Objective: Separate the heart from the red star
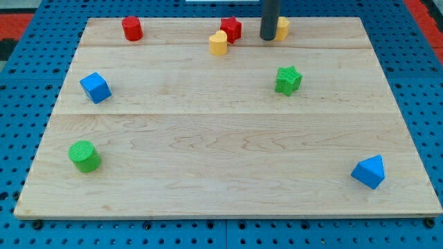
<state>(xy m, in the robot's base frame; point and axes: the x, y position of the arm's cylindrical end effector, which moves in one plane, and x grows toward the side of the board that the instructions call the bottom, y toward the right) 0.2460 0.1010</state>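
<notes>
Blocks number eight on the wooden bench [208,159]: two red, two yellow, two blue if the pieces at the edges are counted together, and two green, which makes eight in fact, counted one by one below. My tip [268,39] stands near the view's top, right of centre; the rod ends bare, with no hand on it, so nothing is clasped or let go. The yellow heart [218,43] lies to the view's left of my tip and a little lower, apart from it. The red star [231,29] sits between the heart and my tip, just beside the heart at its upper right; whether the two touch I cannot tell. A second yellow block [282,28], its shape partly hidden by the rod, is right against my tip on the view's right. The red cylinder [132,28] is well to the view's left of my tip, near the bench's top edge. The green star [288,79] lies below my tip and slightly to the view's right. The blue cube [95,88] is far to the view's left and lower. The green cylinder [84,155] is farther still, toward the view's bottom left. A blue block with slanted faces [368,171] lies well below my tip, near the view's bottom right. No writing, label or brand can be read on any block, on the rod or on the bench.
</notes>
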